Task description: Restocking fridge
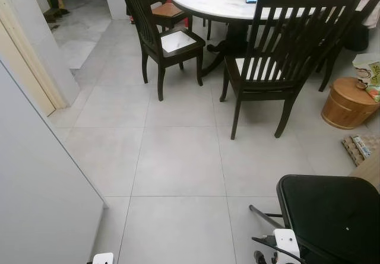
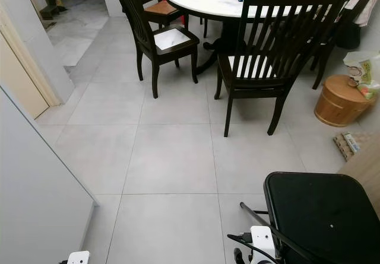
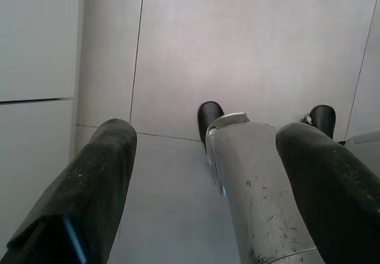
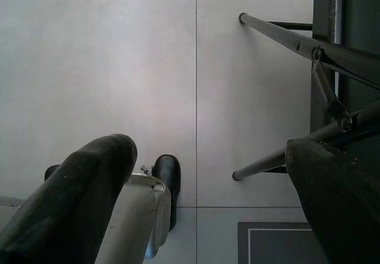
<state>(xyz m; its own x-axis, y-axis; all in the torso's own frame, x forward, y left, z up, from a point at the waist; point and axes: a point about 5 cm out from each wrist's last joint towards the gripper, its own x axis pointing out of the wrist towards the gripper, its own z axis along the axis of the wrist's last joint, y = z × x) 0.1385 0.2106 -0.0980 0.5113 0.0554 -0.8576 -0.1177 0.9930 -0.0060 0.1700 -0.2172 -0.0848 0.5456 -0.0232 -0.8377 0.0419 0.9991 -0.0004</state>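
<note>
A tall white panel (image 1: 35, 175) rises at my left, and I cannot tell whether it belongs to a fridge. It also appears in the left wrist view as a white face (image 3: 35, 68) with a seam. Both arms hang low over the grey tiles. My left gripper (image 3: 211, 130) is open, its black fingers (image 3: 89, 199) spread with nothing between them but my own leg and feet below. My right gripper (image 4: 211, 148) is open too and holds nothing, next to the metal legs of a black folding seat (image 4: 285, 44). What looks like a food packet is in sight on the wooden bucket.
A round white table (image 1: 208, 3) with dark wooden chairs (image 1: 279, 56) stands ahead. The black folding seat (image 1: 332, 216) is close at my right. A wooden bucket (image 1: 347, 104) and cardboard (image 1: 359, 148) lie at the right wall. A doorway (image 1: 71, 15) opens at far left.
</note>
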